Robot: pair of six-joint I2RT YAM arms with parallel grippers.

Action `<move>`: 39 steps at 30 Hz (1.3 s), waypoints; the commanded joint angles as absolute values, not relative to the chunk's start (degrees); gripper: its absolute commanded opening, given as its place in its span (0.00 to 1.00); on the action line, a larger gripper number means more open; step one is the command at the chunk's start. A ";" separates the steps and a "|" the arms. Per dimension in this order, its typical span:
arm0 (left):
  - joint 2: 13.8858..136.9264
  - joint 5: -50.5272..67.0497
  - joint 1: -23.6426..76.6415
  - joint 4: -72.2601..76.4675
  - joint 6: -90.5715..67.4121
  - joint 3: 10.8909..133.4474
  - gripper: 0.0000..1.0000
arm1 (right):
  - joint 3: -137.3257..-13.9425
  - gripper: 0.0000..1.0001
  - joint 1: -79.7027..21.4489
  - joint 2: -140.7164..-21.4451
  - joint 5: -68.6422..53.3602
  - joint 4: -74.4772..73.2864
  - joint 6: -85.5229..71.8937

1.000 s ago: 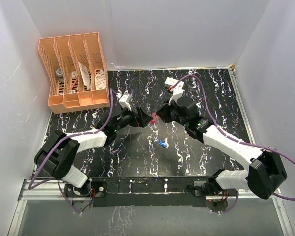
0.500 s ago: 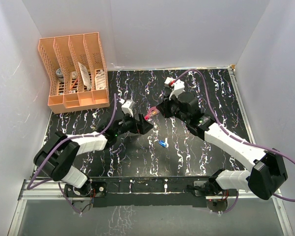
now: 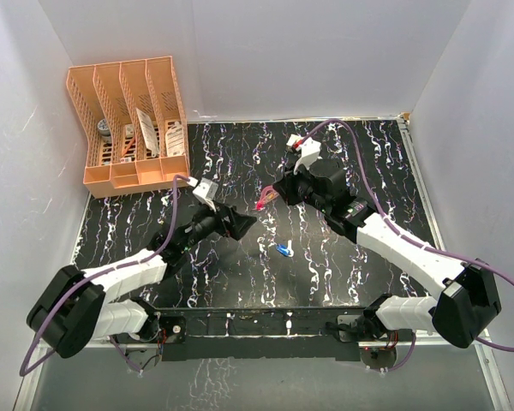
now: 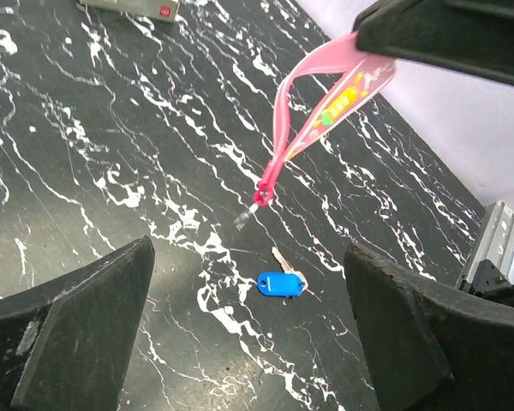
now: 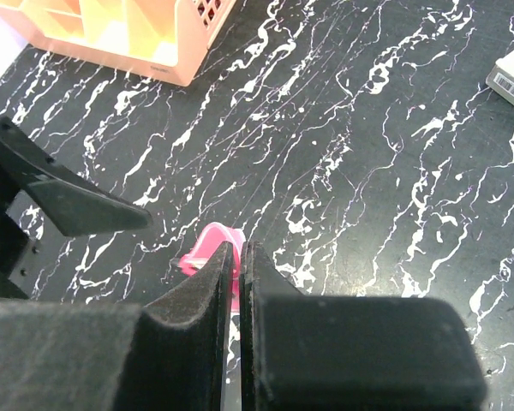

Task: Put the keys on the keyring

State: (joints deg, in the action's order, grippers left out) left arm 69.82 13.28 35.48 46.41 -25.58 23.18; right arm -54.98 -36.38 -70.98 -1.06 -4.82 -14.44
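Progress looks early to us. The right end effector (image 5: 237, 261) is pinched tight on the pink keyring (image 4: 313, 128), dangling it mid-frame in the top view. The left end effector (image 3: 240, 221) gapes wide, holding nothing. The blue key (image 4: 280, 283) lies loose on the surface (image 3: 385, 171) just below centre, with no ring on it that we can see.

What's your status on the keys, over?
Right gripper shut on pink keyring, keyring dangling. Left gripper open, empty. Blue key flat on table between the arms, nothing on it.
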 commanded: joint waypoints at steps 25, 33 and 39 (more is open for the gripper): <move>66.46 13.96 35.42 34.98 -7.63 29.97 0.96 | -60.29 0.00 -36.60 -68.39 -2.04 -8.94 -6.51; 70.31 17.62 35.42 44.30 -6.98 28.13 0.91 | -60.10 0.00 -36.64 -67.61 -3.16 -9.47 -5.78; 73.89 22.78 35.42 48.53 -5.94 28.32 0.83 | -60.46 0.00 -36.65 -67.52 -3.53 -9.95 -5.30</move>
State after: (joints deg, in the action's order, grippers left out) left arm 72.66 18.09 35.46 42.59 -7.46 27.66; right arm -56.93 -36.38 -69.67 -2.98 -11.38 -6.50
